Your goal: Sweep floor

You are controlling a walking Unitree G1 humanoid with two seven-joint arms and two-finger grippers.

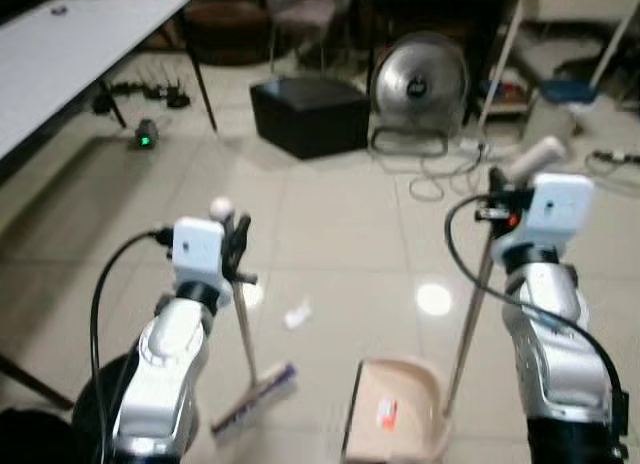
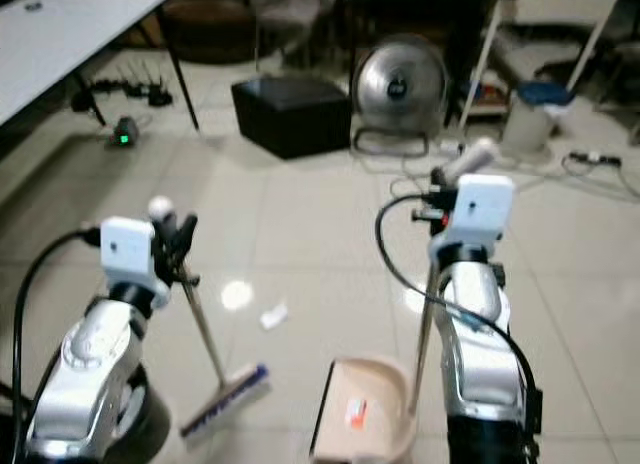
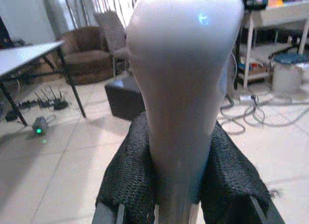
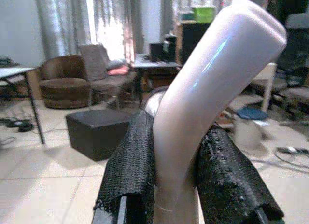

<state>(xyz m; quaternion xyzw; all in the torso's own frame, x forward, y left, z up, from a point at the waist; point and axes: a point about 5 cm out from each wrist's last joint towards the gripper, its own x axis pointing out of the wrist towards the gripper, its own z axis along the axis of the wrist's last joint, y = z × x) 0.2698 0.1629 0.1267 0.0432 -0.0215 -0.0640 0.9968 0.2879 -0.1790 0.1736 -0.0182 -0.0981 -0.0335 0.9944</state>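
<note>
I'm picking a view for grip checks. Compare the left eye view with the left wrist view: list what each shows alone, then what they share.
Left eye view alone: the broom head on the tiles, a paper scrap beyond it, the dustpan with an orange scrap inside, the right gripper on the dustpan handle, and the fan.

Left wrist view alone: the left gripper's fingers pressed against both sides of the broom handle, an armchair, curtains.

Shared: the broom handle, the black box, the table, the green-lit device.

The left end effector (image 1: 238,246) grips a broom (image 1: 254,396), the right end effector (image 1: 497,199) a dustpan (image 1: 395,409); a paper scrap (image 1: 296,315) lies on the floor (image 1: 340,234) between.
</note>
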